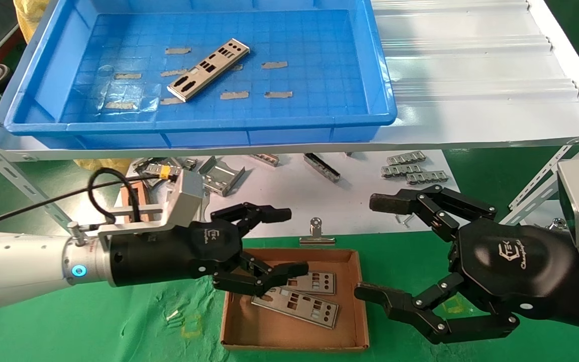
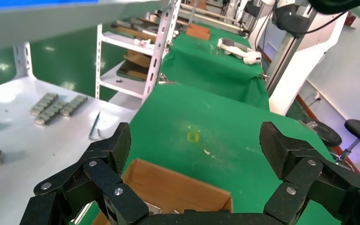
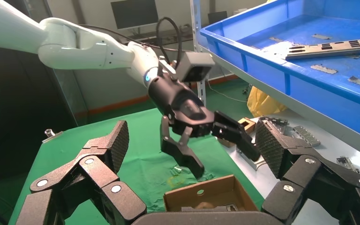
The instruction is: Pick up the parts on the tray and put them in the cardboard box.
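Observation:
One silver punched plate (image 1: 208, 69) lies at a slant on the floor of the blue tray (image 1: 385, 108) on the upper shelf; it also shows in the right wrist view (image 3: 330, 48). The cardboard box (image 1: 362, 322) sits on the green cloth and holds two plates (image 1: 295, 305). My left gripper (image 1: 292, 241) is open and empty, hovering just above the box's far left part. My right gripper (image 1: 372, 246) is open and empty, to the right of the box. The box shows in the left wrist view (image 2: 178, 190) and the right wrist view (image 3: 206, 192).
Grey folded brackets (image 1: 221, 176) and small metal pieces (image 1: 412, 168) lie on the white lower shelf behind the box. A binder clip (image 1: 315, 232) sits at the box's far edge. Torn tape strips (image 1: 274, 65) dot the tray floor. Slanted shelf struts (image 1: 536, 193) stand at both sides.

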